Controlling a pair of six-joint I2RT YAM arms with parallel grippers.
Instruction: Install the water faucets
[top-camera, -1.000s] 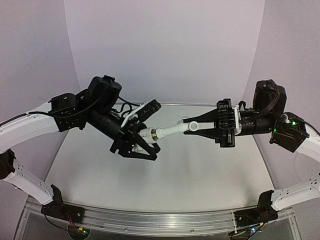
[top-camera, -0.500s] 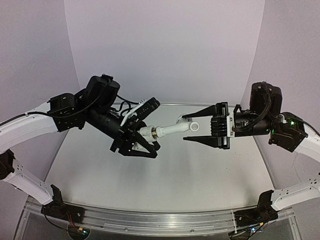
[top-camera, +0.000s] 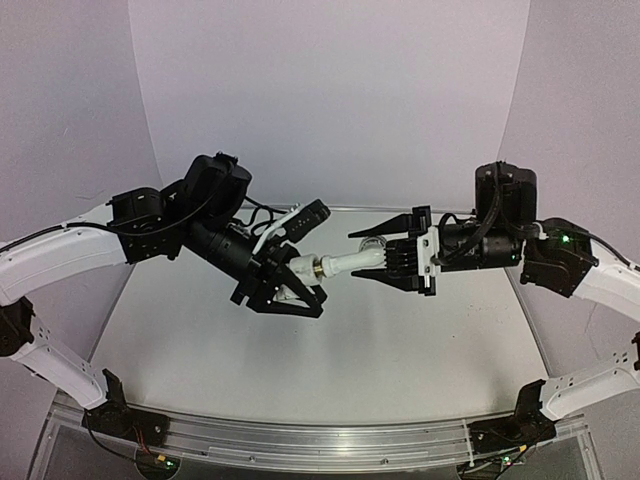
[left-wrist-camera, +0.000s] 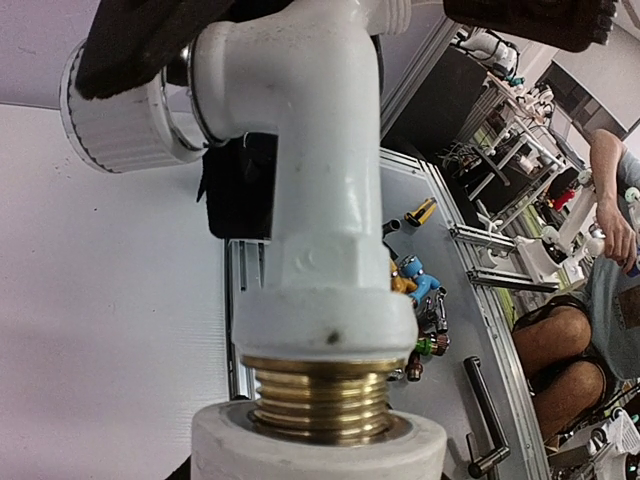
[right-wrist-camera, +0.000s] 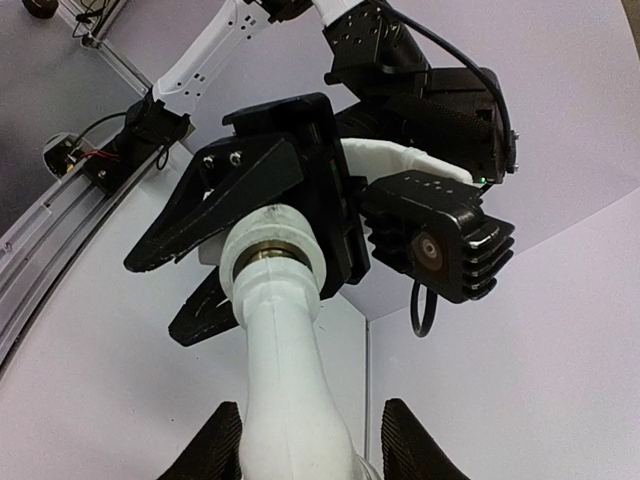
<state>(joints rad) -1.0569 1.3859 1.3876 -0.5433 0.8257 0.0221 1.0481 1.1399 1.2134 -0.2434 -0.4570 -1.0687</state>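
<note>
Two parts are hanging in mid-air above the counter (top-camera: 400, 350): tap (top-camera: 345, 262) and fitting (top-camera: 297, 268), meeting at the brass thread (left-wrist-camera: 320, 395), which is showing several bare turns. Left claw (top-camera: 290, 275) is clamping the fitting. Right claw (top-camera: 372, 256) is straddling the tap's head, jaws parted, a gap showing on one side. Step, as judged: screwing the tap home. The next move is calling for the right claw closing squarely, then turning about the thread axis while the left is bracing.

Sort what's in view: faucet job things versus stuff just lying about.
Job things:
- white tap, brass thread entering the white fitting
- left gripper clamping the fitting
- right gripper straddling the tap

Lying about, in the background:
- coloured tools
- dark handle
- seated person
</note>
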